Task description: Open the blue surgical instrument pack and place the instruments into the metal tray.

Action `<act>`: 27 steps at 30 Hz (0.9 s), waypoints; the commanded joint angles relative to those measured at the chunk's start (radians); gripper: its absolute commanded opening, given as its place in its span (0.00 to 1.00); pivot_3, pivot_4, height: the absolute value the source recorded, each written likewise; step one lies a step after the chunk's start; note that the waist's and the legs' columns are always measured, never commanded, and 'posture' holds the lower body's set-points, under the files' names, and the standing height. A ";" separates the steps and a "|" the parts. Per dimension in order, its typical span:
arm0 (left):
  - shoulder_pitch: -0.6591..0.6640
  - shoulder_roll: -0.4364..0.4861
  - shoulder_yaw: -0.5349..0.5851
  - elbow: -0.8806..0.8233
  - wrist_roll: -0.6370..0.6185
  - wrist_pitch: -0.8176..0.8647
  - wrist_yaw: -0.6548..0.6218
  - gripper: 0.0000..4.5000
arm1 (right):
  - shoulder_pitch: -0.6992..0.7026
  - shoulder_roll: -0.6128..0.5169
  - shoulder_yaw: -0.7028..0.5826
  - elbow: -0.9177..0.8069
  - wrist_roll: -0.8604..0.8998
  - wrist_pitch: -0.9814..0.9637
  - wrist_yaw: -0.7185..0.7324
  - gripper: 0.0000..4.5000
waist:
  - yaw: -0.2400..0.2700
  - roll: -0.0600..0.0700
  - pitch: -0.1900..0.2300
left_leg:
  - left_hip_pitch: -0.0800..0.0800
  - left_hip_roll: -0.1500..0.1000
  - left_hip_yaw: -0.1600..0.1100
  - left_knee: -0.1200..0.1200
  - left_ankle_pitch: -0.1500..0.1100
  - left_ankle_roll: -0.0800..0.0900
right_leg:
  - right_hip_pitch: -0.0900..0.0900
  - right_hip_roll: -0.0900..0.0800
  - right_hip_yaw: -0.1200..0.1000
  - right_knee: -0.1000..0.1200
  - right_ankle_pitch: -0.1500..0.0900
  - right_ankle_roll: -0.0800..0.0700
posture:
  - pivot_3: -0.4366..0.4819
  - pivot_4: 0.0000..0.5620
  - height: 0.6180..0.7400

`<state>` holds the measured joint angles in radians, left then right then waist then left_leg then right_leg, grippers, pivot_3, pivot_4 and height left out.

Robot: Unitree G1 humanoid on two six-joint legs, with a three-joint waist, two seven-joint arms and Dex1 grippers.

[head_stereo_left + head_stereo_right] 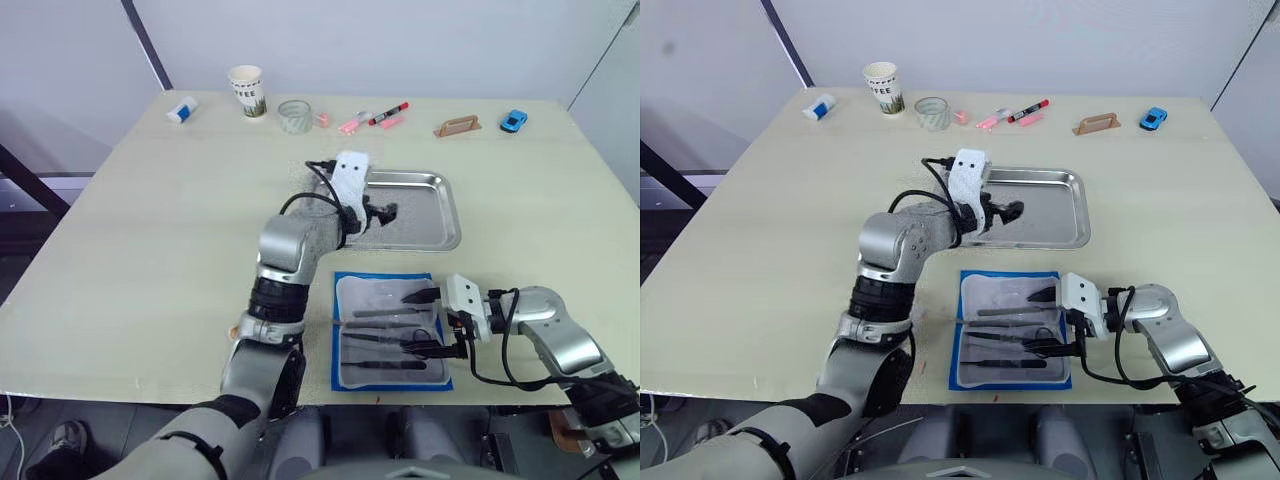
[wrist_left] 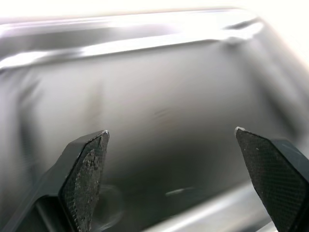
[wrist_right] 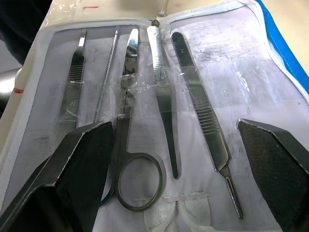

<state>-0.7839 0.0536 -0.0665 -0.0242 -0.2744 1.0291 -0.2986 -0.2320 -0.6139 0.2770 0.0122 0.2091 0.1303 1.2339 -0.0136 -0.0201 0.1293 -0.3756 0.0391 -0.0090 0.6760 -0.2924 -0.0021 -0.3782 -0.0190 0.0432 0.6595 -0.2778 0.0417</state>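
The blue surgical instrument pack [image 1: 385, 276] lies open near the table's front edge, its clear insert facing up. Several slim metal instruments [image 1: 385, 313] lie side by side in it: ring-handled scissors [image 3: 126, 121], tweezers [image 3: 164, 106] and a flat handle [image 3: 200, 106]. My right gripper [image 1: 420, 322] hovers open over the pack's right side, fingers straddling the instruments without touching them. Just beyond the pack sits the metal tray [image 1: 452, 215]. My left gripper [image 1: 385, 212] is open over the tray's left half, with only the tray floor [image 2: 145, 96] between its fingers.
Along the table's far edge stand a paper cup [image 1: 246, 90], a small clear glass [image 1: 294, 116], pink and red markers [image 1: 375, 117], a brown handle piece [image 1: 457, 126], a blue toy car [image 1: 513, 121] and a white-blue bottle [image 1: 181, 110].
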 commanded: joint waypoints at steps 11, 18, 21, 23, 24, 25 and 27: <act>0.181 0.308 -0.024 -0.034 -0.231 -0.505 -0.790 0.99 | 0.049 0.005 0.033 0.047 -0.045 0.026 -0.032 1.00 | -0.002 0.000 0.000 | 0.005 0.000 0.003 -0.006 -0.001 0.002 | 0.001 0.001 0.003 -0.001 0.000 -0.001 | 0.48 0.27 1.00; 0.332 0.536 0.042 -0.110 -0.338 -0.497 -1.008 0.99 | 0.069 0.001 0.028 0.036 -0.042 0.024 -0.039 1.00 | -0.001 0.000 0.000 | 0.005 0.000 0.003 -0.006 -0.001 0.003 | 0.001 0.001 0.003 -0.001 0.000 -0.001 | 0.48 0.27 1.00; 0.408 0.627 0.094 -0.115 -0.361 -0.525 -1.084 0.99 | 0.071 -0.001 0.027 0.037 -0.042 0.022 -0.038 1.00 | 0.000 0.000 0.000 | 0.006 0.001 0.002 -0.006 -0.001 0.003 | 0.001 0.001 0.002 -0.001 -0.001 -0.001 | 0.48 0.27 1.00; 0.455 0.680 0.129 -0.102 -0.363 -0.546 -1.123 0.99 | 0.072 -0.003 0.025 0.038 -0.041 0.020 -0.036 1.00 | 0.001 0.000 0.000 | 0.006 0.001 0.003 -0.006 -0.001 0.003 | 0.001 0.001 0.002 -0.001 -0.001 -0.001 | 0.48 0.27 1.00; 0.479 0.704 0.145 -0.091 -0.355 -0.570 -1.144 0.99 | 0.072 -0.005 0.024 0.039 -0.041 0.018 -0.035 1.00 | 0.001 0.000 0.000 | 0.006 0.001 0.003 -0.006 -0.001 0.003 | 0.001 0.001 0.002 -0.001 -0.001 -0.001 | 0.48 0.27 1.00; 0.505 0.731 0.164 -0.079 -0.351 -0.587 -1.166 0.99 | 0.072 -0.007 0.022 0.039 -0.040 0.017 -0.034 1.00 | 0.001 0.000 0.001 | 0.006 0.001 0.003 -0.006 -0.001 0.003 | 0.001 0.001 0.002 -0.001 -0.001 -0.001 | 0.48 0.27 1.00; 0.541 0.768 0.198 -0.057 -0.349 -0.617 -1.192 0.99 | 0.074 -0.011 0.019 0.040 -0.038 0.014 -0.030 1.00 | 0.002 0.000 0.001 | 0.006 0.001 0.003 -0.007 -0.002 0.003 | 0.001 0.001 0.002 -0.001 -0.001 -0.002 | 0.48 0.27 1.00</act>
<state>-0.2433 0.8071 0.0904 -0.0795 -0.6125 0.4422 -1.4642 -0.1959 -0.6042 0.2628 -0.0001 0.2135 0.1197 1.2051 -0.0118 -0.0203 0.1301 -0.3696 0.0399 -0.0063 0.6694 -0.2939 0.0014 -0.3772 -0.0181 0.0446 0.6584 -0.2791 0.0399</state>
